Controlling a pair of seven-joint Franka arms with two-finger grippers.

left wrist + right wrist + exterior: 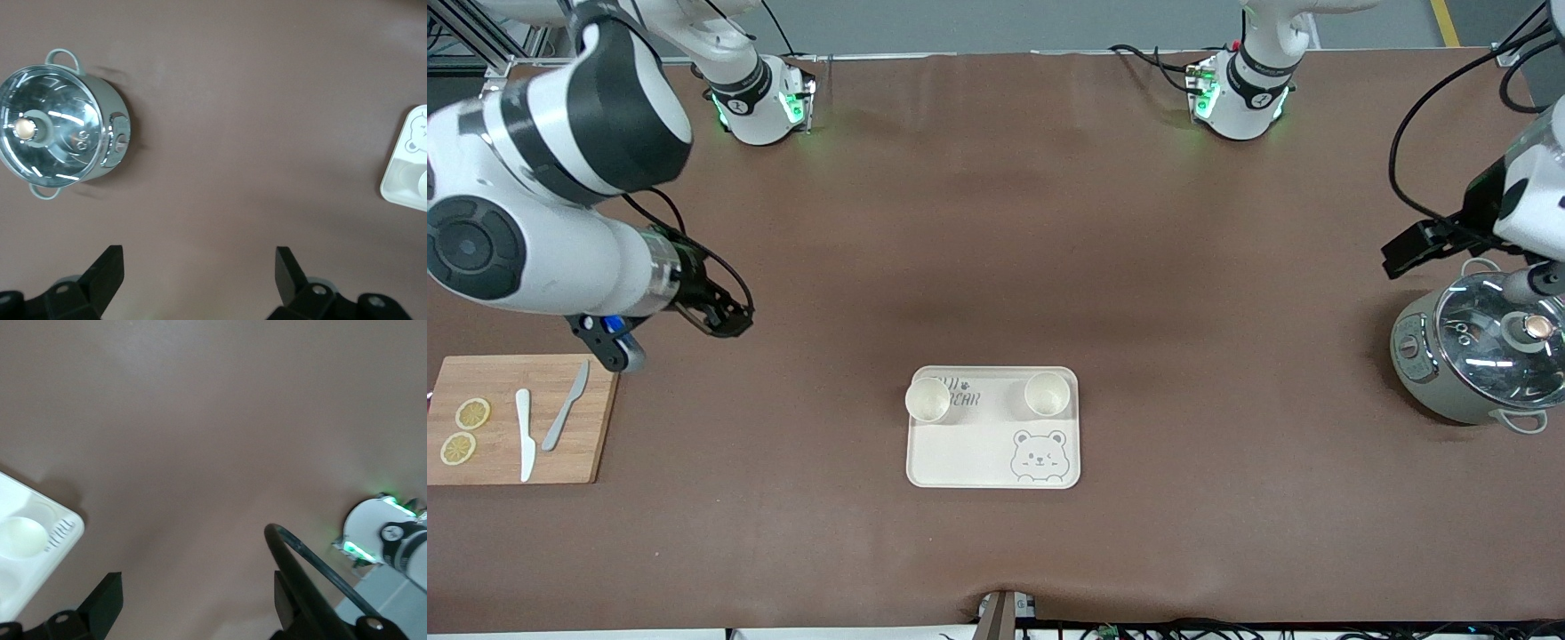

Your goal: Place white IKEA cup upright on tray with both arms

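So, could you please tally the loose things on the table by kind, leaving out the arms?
White cups: 2
Cream bear tray: 1
Bamboo cutting board: 1
Lemon slices: 2
Knives: 2
Grey-green glass-lidded pot: 1
Total: 9

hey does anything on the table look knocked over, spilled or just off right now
Nothing stands out. Both white cups stand upright on the tray, nothing spilled. The lidded pot and the cutting board look tidy. The left gripper and right gripper are open, holding nothing.
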